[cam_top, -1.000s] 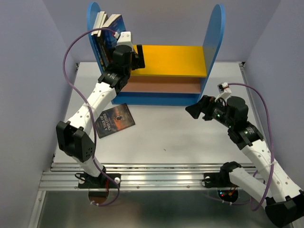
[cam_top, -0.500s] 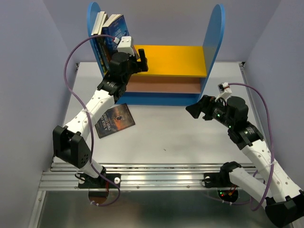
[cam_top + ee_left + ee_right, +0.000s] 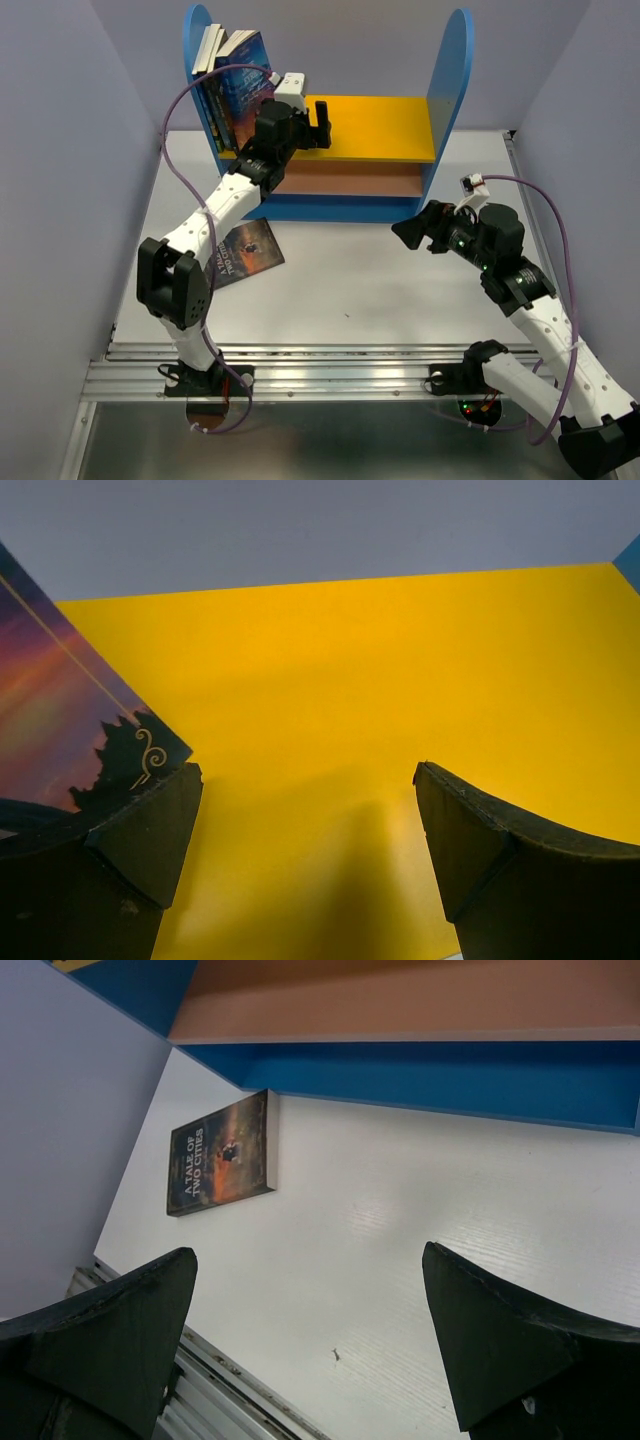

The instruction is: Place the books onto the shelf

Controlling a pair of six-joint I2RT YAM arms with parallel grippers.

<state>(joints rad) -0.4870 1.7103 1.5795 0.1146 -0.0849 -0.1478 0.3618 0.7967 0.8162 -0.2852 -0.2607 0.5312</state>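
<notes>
Left gripper (image 3: 315, 118) (image 3: 305, 780) hangs over the shelf (image 3: 450, 80), jaws spread wide, nothing between them. Below it is the yellow upper board (image 3: 380, 125) (image 3: 400, 680). The standing books (image 3: 232, 85) lean together against the shelf's left side panel, just left of that gripper. In the wrist view, the corner of a sunset-coloured cover (image 3: 60, 710) sits right beside the left finger (image 3: 140, 850), and I cannot tell whether they touch. From the gripper across to the shelf's right panel, the yellow board shows bare surface.

One book is off the shelf: A Tale of Two Cities (image 3: 243, 252) (image 3: 222, 1153) lies flat and cover up on the table (image 3: 360, 270), in front of the shelf's left end. The left arm (image 3: 215, 210) crosses above its upper corner.

Right gripper (image 3: 415, 230) (image 3: 310, 1255) is gaping too, holding nothing, and hovers in front of the shelf's right end, facing along the blue base (image 3: 340, 208). That book is well apart from it, with plain table between. A purple cable (image 3: 185, 95) loops beside the shelf's left panel.
</notes>
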